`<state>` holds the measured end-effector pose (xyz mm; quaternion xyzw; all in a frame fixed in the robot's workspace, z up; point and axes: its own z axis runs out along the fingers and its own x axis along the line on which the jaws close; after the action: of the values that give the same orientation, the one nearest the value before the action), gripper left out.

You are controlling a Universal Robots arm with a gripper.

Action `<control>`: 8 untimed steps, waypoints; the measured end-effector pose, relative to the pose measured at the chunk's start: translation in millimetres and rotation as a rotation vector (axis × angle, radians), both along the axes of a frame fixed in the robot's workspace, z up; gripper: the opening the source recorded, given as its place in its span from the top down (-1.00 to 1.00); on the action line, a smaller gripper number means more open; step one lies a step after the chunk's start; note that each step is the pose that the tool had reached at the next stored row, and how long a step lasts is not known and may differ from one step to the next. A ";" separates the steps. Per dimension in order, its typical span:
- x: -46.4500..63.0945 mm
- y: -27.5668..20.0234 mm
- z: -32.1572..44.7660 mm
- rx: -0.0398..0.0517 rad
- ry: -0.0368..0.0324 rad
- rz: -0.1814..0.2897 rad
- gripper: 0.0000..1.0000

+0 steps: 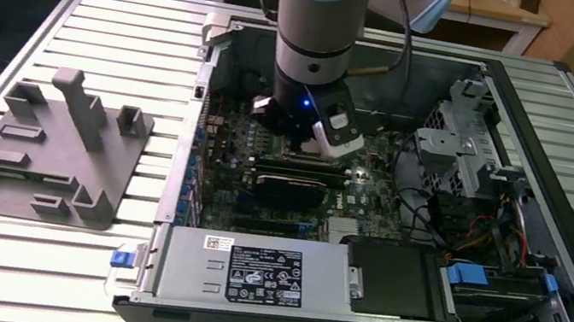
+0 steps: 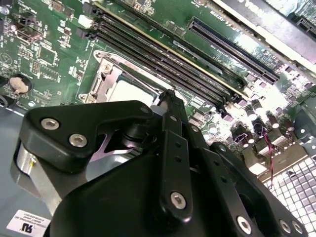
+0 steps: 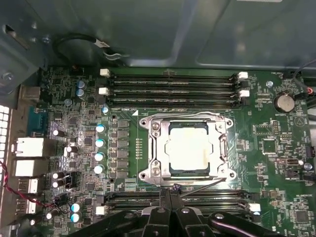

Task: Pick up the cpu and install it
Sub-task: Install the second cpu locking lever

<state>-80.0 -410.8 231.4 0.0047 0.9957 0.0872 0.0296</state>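
Observation:
The cpu point(image 3: 190, 148) is a silver-grey square lying flat inside the metal socket frame point(image 3: 154, 148) on the green motherboard point(image 3: 276, 148). In the second wrist view a corner of the cpu point(image 2: 129, 91) shows just past my black fingers. My gripper point(image 3: 170, 193) hovers beside the socket's edge, fingertips pressed together and holding nothing. The same shut tips point(image 2: 169, 95) point down at the socket rim. In the exterior view the arm's wrist point(image 1: 305, 121) reaches down into the open computer case over the board.
Memory slots point(image 3: 170, 81) run along both sides of the socket. A grey plastic fixture tray point(image 1: 47, 149) lies on the slatted table at the exterior view's left. A black block point(image 1: 289, 186), the power supply point(image 1: 246, 271) and drive bays point(image 1: 471, 168) crowd the case.

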 end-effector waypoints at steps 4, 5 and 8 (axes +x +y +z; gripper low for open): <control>-2.5 -1.1 -3.0 0.0001 0.0000 0.000 0.79; -3.0 -1.5 -3.7 0.0001 0.0000 0.000 0.79; -4.9 -2.8 -5.9 0.0001 0.0000 0.000 0.79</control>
<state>-84.8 -413.7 225.4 0.0047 0.9957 0.0872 0.0296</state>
